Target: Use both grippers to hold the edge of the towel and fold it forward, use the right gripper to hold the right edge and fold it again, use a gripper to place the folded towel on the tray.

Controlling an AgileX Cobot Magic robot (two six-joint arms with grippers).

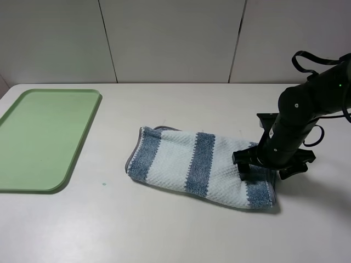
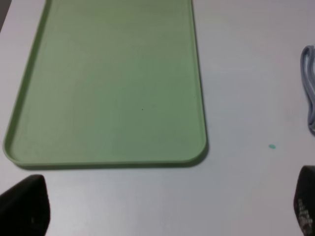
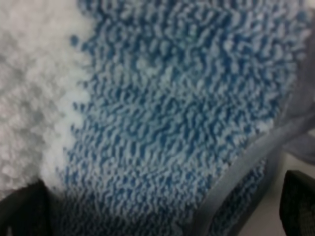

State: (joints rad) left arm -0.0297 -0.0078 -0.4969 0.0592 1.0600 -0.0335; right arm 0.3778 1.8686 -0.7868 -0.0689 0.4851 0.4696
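Towel (image 1: 192, 161) lies folded over mid-table, well apart from the tray (image 1: 82, 137). Your right gripper (image 1: 265, 167) is down on its right end with jaws spread and nothing pinched. The left gripper (image 2: 157, 209) is released too, empty, by the tray corner. Expect light, limp, grippy terry that drapes. Pinch both layers at the hemmed right edge, or I reckon the top layer peels away.

1. The tray (image 1: 49, 137) runs off the left side of the high view.
2. The left wrist view shows only a thin bit of the towel (image 2: 308, 83).
3. The left gripper (image 2: 162, 206) shows just two dark, blurry fingertips (image 2: 24, 209).
4. The right wrist view is fuzzy, and the right gripper (image 3: 157, 211) is only dark corners.
5. The right arm (image 1: 307, 109) is cut off by the edge of the high view.
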